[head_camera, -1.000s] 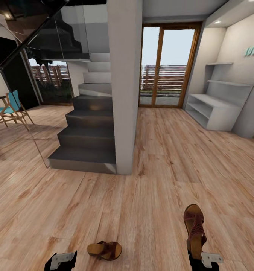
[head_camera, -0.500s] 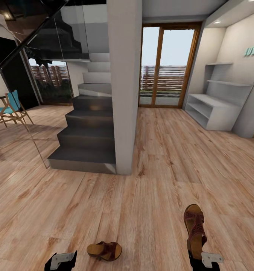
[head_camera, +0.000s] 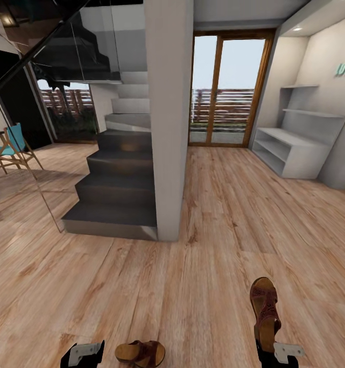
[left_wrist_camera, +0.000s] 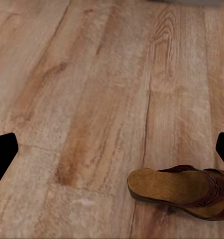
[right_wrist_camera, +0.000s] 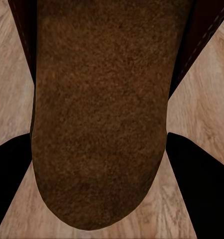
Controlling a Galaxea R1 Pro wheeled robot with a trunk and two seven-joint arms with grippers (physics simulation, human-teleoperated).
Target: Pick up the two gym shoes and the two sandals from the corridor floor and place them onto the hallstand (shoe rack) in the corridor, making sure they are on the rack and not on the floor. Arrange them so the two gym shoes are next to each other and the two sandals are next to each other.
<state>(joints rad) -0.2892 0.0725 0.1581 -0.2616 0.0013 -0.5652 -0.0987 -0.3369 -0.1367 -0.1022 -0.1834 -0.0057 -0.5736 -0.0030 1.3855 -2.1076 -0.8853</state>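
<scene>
One dark brown sandal (head_camera: 140, 352) lies on the corridor floor (head_camera: 213, 245) at the near edge of the head view, just right of my left gripper (head_camera: 83, 354). In the left wrist view this sandal (left_wrist_camera: 184, 187) lies flat on the planks, off to one side of the open left gripper (left_wrist_camera: 112, 149), which holds nothing. My right gripper (head_camera: 277, 353) is shut on the heel of the other sandal (head_camera: 264, 309), which points forward above the floor. Its tan footbed (right_wrist_camera: 99, 109) sits between the right gripper (right_wrist_camera: 99, 191) fingers. The light-grey hallstand (head_camera: 290, 151) stands far ahead on the right. The gym shoes are out of view.
A grey pillar (head_camera: 168, 117) and a dark staircase (head_camera: 118, 179) stand ahead on the left, with a glass balustrade (head_camera: 24, 168) beside them. Wood-framed glass doors (head_camera: 223, 87) close the corridor's far end. Turquoise chairs (head_camera: 11, 148) stand far left. Open floor runs between pillar and hallstand.
The whole head view has shifted slightly, so the camera has moved; the floor sandal now sits lower in the picture. The held sandal and both grippers look the same.
</scene>
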